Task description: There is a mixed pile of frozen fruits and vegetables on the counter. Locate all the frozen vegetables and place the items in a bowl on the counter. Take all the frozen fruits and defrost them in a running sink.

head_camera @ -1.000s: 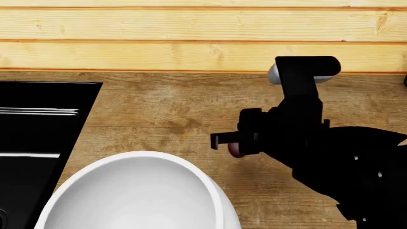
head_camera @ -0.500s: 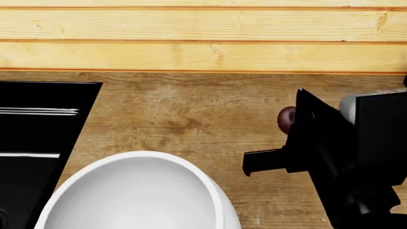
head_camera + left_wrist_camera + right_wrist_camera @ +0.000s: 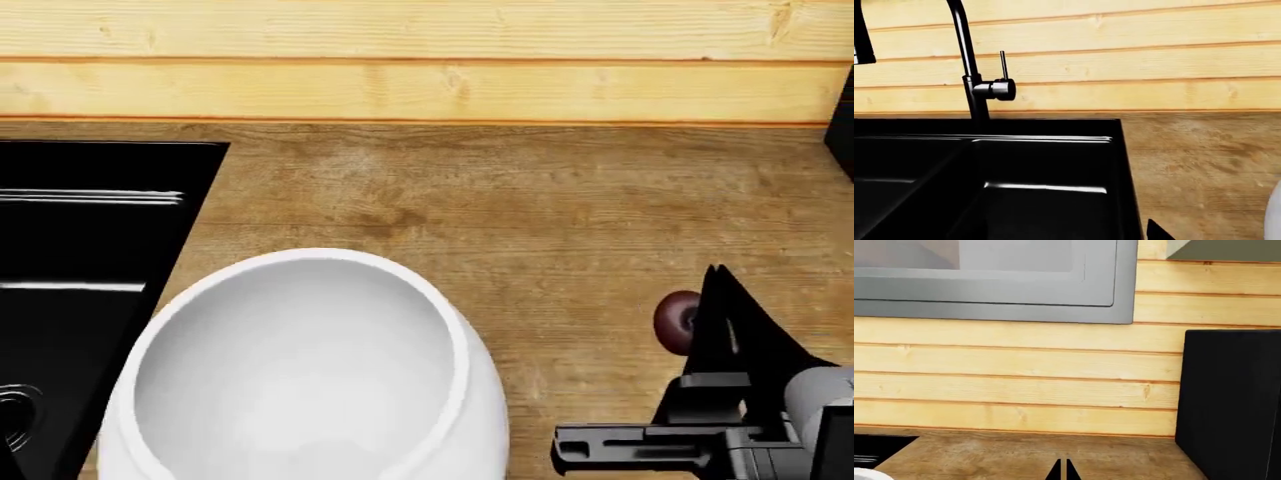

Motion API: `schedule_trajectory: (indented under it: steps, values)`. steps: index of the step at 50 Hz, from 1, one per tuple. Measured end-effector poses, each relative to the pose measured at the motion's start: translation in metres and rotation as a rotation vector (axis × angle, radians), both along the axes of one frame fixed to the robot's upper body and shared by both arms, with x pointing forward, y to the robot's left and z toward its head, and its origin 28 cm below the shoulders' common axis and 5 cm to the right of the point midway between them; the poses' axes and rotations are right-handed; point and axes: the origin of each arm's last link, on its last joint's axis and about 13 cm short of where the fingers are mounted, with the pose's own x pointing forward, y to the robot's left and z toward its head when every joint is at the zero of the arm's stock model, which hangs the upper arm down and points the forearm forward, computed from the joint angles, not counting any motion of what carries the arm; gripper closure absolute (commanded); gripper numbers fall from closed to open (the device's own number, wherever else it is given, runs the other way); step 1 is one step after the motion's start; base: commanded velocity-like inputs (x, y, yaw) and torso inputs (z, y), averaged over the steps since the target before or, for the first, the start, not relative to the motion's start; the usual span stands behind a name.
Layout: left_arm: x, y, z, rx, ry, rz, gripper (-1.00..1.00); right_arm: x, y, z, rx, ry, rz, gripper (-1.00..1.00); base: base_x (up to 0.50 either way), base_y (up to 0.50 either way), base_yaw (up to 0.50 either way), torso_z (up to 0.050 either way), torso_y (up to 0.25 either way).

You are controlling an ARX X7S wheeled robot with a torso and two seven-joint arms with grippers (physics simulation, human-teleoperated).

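Observation:
The small dark red cherry sits against the left side of my right gripper, partly hidden by its black fingers, above the wood counter. In the right wrist view the gripper has its tips almost together and faces the plank wall; the cherry does not show there. The large white bowl stands empty to the gripper's left. The black sink is at far left. My left gripper shows only one black fingertip, over the sink edge. Lemon, avocado and grapes are out of view.
A black faucet with a lever stands behind the sink. A tall black box stands on the counter at the right, against the wall. A grey framed panel hangs on the wall above. The bowl's edge shows in the left wrist view.
My right gripper has swung right and back toward the counter's front, and the cherry has moved with it. The head view has shifted, so the bowl shows more fully.

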Motion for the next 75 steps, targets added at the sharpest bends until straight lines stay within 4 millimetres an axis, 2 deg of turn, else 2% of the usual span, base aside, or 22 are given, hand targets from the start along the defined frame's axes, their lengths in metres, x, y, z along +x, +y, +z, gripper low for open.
schedule_trajectory:
  steps: [21,38,56,75]
  values:
    - [-0.0015,-0.001,0.0029,-0.008,-0.007,-0.007,-1.0,-0.0065,-0.0018,0.0022,0.009,-0.01,-0.036,1.0,-0.5,0.03,0.0,0.0,0.0]
    - [-0.0013,-0.0003,0.0039,-0.008,-0.01,-0.001,-1.0,-0.0077,-0.0017,0.0032,-0.003,-0.036,-0.044,1.0,-0.04,0.49,0.0,0.0,0.0]
    - [-0.0008,0.0,0.0034,-0.008,-0.009,0.002,-1.0,-0.0089,-0.001,0.0044,-0.01,-0.045,-0.05,1.0,-0.33,0.46,0.0,0.0,0.0]
    - [-0.0024,0.0015,0.0032,-0.008,-0.009,0.003,-1.0,-0.0078,-0.0004,0.0019,-0.031,-0.038,-0.05,1.0,-0.02,0.5,0.0,0.0,0.0]
